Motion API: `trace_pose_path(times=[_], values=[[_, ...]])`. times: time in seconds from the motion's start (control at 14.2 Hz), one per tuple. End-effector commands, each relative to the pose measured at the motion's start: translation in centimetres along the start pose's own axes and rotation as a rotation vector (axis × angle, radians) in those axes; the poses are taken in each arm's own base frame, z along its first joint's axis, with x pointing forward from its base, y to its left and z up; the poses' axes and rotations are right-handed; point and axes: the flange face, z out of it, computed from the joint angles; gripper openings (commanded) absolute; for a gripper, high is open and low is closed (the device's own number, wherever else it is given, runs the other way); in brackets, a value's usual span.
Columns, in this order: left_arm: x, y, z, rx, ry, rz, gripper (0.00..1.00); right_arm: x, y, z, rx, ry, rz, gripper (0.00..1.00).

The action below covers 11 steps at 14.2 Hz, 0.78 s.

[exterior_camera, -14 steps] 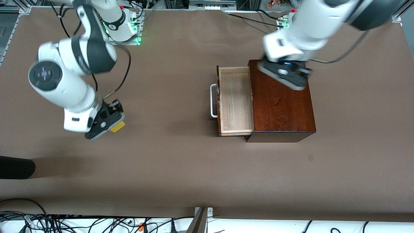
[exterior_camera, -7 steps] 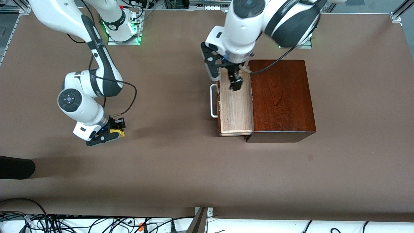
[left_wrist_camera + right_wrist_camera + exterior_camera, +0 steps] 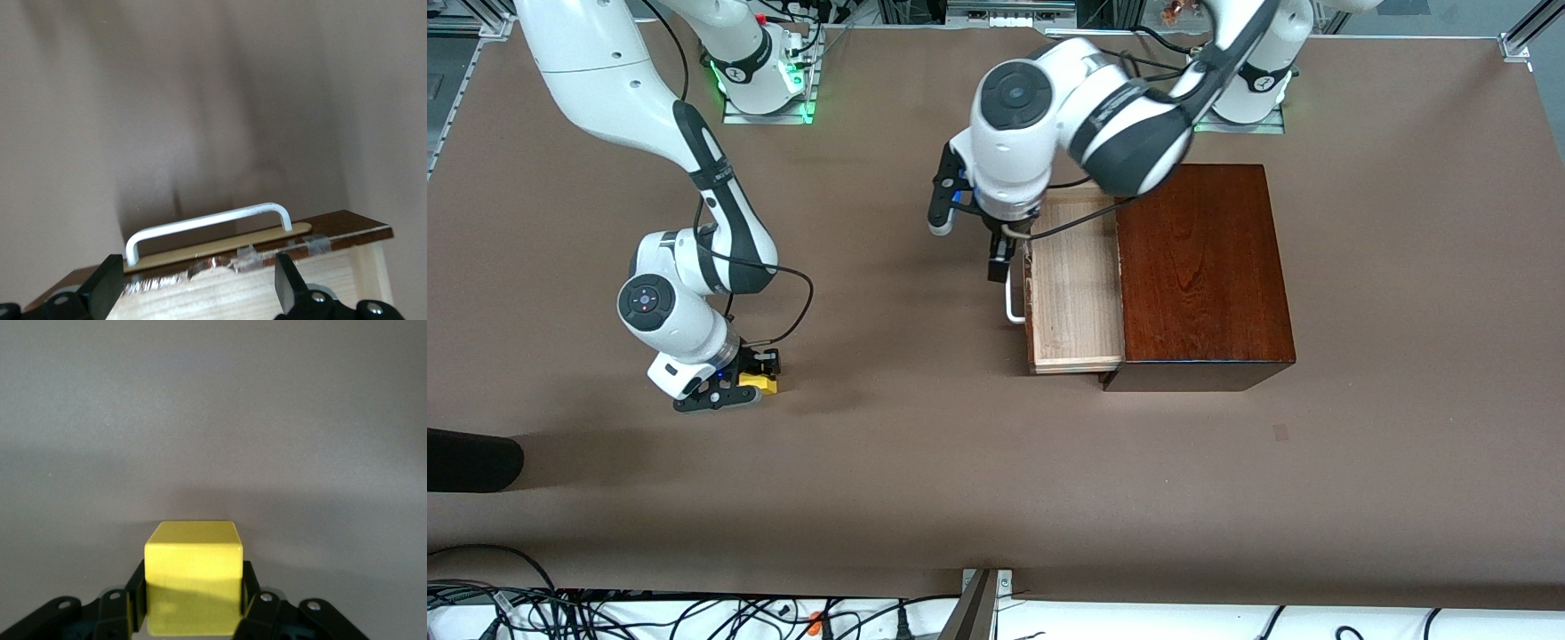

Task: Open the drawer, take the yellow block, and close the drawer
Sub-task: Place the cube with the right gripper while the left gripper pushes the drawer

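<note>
We see a brown table (image 3: 925, 462) with tangled cables (image 3: 605, 613) along its camera edge and a dark object (image 3: 467, 460) at the right arm's end.

Right tool (image 3: 754, 384) clamped low (arm bent down); left tool (image 3: 1009, 255) hangs spread.

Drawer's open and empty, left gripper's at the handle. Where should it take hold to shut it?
Probably the white handle at its middle: the bar stands off the drawer front. Come from above with the left gripper, open fingers straddling the bar.
</note>
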Motion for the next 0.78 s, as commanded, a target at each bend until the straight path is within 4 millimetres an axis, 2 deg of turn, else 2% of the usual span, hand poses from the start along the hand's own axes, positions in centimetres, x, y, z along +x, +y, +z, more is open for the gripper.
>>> trace_pose_path(times=[0.0, 0.07, 0.14, 0.21, 0.35, 0.49, 0.7], values=[[1.1, -1.2, 3.2, 0.026, -0.04, 0.064, 1.0, -0.1, 0.5, 0.0, 0.026, 0.002, 0.048, 0.0], [1.0, -1.4, 4.4, 0.022, -0.051, 0.067, 1.0, -0.2, 0.6, 0.1, 0.026, -0.001, 0.046, 0.25], [1.1, -1.5, 5.5, 0.011, -0.058, 0.066, 1.0, -0.2, 0.6, 0.1, 0.026, 0.001, 0.046, 0.93], [1.5, -1.2, 6.5, 0.001, -0.068, 0.074, 1.0, -0.1, 0.6, -0.4, 0.027, 0.001, 0.037, 1.0], [1.7, -0.9, 7.0, 0.009, -0.095, 0.059, 1.0, 0.5, 0.6, -3.2, 0.03, 0.03, 0.028, 1.0], [1.7, -0.7, 7.5, 0.003, -0.105, 0.008, 1.0, 0.4, 0.5, -8.9, 0.041, -0.008, 0.022, 1.0], [1.9, 0.1, 7.9, -0.017, -0.128, 0.014, 1.0, -1.1, 0.3, -18.8, 0.065, -0.058, 0.017, 1.0]])
